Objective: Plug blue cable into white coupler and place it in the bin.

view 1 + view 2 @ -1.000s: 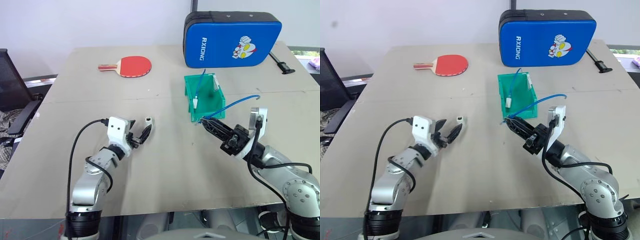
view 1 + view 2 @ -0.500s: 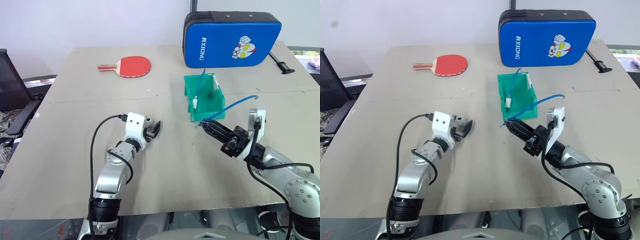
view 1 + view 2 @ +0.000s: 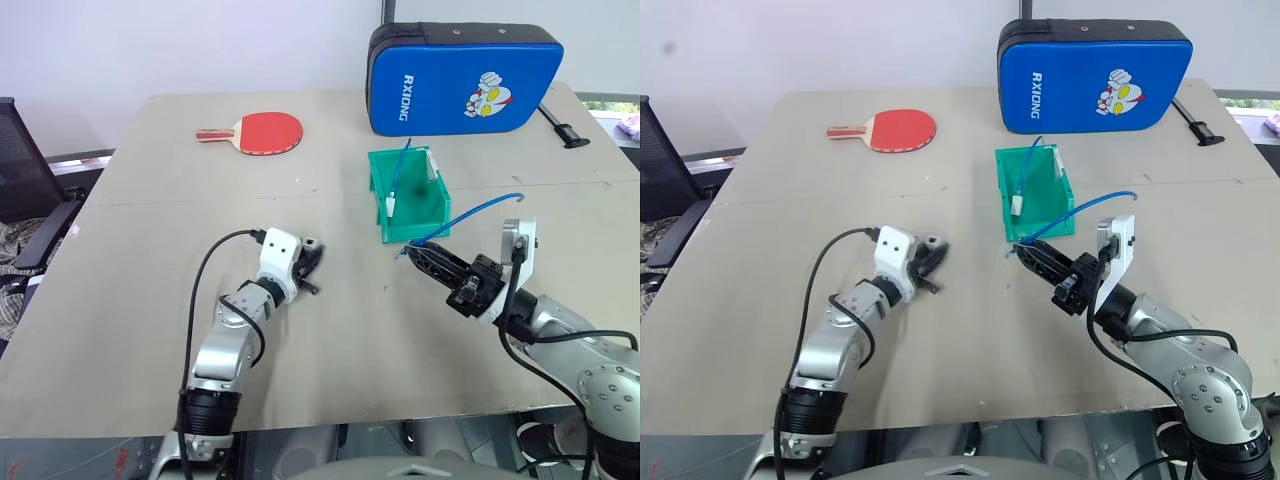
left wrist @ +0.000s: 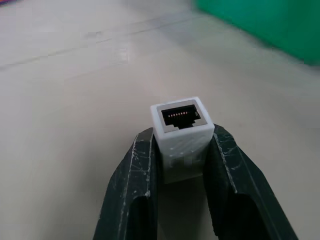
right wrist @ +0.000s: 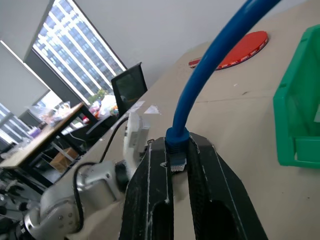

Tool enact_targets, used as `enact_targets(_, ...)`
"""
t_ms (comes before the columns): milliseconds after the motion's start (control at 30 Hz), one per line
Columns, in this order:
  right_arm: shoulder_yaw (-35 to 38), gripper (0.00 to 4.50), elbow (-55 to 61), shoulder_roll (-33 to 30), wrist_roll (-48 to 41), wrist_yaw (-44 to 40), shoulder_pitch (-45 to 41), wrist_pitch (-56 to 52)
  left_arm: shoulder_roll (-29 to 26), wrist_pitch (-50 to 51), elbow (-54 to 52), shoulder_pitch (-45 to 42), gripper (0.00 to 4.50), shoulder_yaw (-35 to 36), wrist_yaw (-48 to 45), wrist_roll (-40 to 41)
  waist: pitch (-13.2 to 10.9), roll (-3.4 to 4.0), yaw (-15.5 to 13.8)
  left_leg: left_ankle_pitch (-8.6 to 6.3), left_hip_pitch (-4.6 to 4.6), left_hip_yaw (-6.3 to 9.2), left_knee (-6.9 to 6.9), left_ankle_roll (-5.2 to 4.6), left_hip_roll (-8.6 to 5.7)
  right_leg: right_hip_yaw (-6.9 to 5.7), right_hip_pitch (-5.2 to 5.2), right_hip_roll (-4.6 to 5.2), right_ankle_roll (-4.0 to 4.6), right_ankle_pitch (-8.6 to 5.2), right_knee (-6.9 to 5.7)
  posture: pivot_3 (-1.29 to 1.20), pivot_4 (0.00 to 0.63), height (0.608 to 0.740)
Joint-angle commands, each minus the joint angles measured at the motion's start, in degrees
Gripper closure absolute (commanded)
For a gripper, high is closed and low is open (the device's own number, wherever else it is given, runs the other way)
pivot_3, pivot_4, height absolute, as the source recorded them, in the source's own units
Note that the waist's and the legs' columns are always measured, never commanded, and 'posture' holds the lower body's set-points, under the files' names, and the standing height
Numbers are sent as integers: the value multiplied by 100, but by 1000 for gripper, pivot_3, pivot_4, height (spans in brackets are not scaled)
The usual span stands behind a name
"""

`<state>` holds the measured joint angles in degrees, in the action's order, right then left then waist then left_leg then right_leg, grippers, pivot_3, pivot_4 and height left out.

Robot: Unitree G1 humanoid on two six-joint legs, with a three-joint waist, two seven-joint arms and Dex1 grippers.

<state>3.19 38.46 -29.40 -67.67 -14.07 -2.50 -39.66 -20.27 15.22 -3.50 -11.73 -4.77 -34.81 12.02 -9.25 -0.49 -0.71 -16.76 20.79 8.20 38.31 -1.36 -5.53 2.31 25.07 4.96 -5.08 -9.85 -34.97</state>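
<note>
My left gripper (image 3: 308, 262) hovers low over the middle of the table, shut on the white coupler (image 4: 182, 130). The coupler's dark socket faces away from the fingers. My right gripper (image 3: 415, 252) is held just above the table in front of the green bin, shut on the blue cable (image 3: 478, 209) right behind its clear plug (image 5: 176, 161). The cable arcs up and back over that arm. The two grippers point towards each other with a gap of bare table between them.
Inside the bin lies another blue cable with a white block (image 3: 392, 204). A big blue padded case (image 3: 463, 78) stands at the back right and a red paddle (image 3: 265, 131) lies at the back left. A black chair (image 3: 25, 190) is beside the table's left edge.
My left gripper swung right towards the table's middle and shut on the white coupler that lay at its open fingertips. The right gripper kept its place with the cable.
</note>
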Motion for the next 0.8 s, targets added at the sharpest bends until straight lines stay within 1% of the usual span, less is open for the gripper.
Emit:
enact_targets(33,-146,4500,226,-393,697,-526,-52,107,-576,-728,160,-352,3820,-517,-2071,384,0,0,-7,0,2,0,1,0,-1,-2,0,0,0,0,1,0,150,729)
enact_targets(67,-218,4500,188,-455,843,-652,-81,119,-673,-808,253,-442,3820,-604,-2437,457,0,0,0,0,1,-2,1,0,-2,-1,-1,0,0,0,0,0,150,729)
enact_targets(133,-549,4500,80,-693,1319,-1061,-245,138,-812,-1317,775,-875,3820,-990,-3122,188,0,2,2,0,-1,-10,0,-1,-2,-2,-1,-1,1,0,1,0,150,729)
enact_targets(200,-957,4500,-86,-923,1971,-1468,-467,266,-741,-1751,1421,-1403,3820,-1338,-3476,-176,0,0,2,0,-1,-17,0,-2,-4,-4,-4,-1,0,0,3,0,150,729)
enact_targets(267,-1144,4500,-320,-867,2319,-1722,-605,484,-617,-2067,1897,-1743,3820,-1524,-3708,-332,0,-3,3,-1,-8,-21,4,-4,-5,-12,-18,0,0,0,5,0,150,729)
enact_targets(367,-1436,4500,-593,-823,2837,-1968,-889,632,-420,-2395,2321,-2042,3820,-1682,-3937,-444,0,-4,33,-1,-6,-14,6,-4,-3,-11,-16,1,-1,0,9,0,150,729)
enact_targets(533,-1705,4500,-874,-605,3346,-2151,-1206,664,-288,-2619,2566,-2193,3820,-1787,-4242,-504,0,-4,52,-1,9,9,3,-3,-3,-9,3,2,0,0,6,0,150,729)
enact_targets(633,-1805,4500,-1046,-530,3592,-2271,-1256,654,-262,-2672,2639,-2215,3820,-1769,-4331,-515,0,-4,50,-1,11,10,4,-3,-3,-9,5,3,0,1,4,0,150,729)
enact_targets(800,-1899,4500,-1176,-622,3845,-2625,-1147,649,-199,-2655,2732,-2277,3820,-1709,-4301,-518,0,-4,48,-1,10,9,5,-3,-6,-8,4,3,-1,1,1,0,150,729)
